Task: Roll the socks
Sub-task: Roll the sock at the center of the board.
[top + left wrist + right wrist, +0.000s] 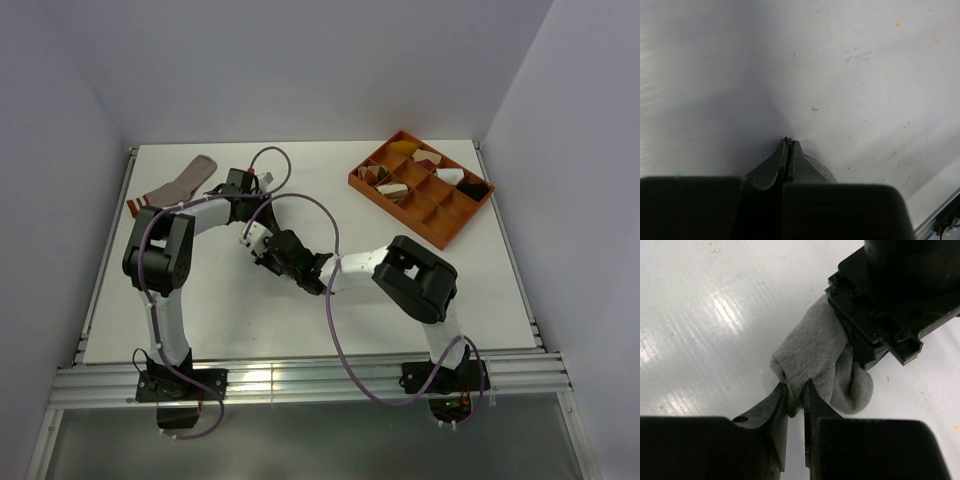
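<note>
My right gripper [796,395] pinches a fold of the soft grey knit sock [810,355] mid-table; my left gripper [789,142] is fully shut beside its other end. I'd pull it taut and turn evenly for a tight roll. The pinkish-tan striped sock [185,182] lies at the far left corner.

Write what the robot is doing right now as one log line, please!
right gripper: jaws pinch grey sock | left gripper: jaws shut beside it | pink sock: flat, far left, untouched

No writing, label, brand, number or sign can be read in any of the views.
</note>
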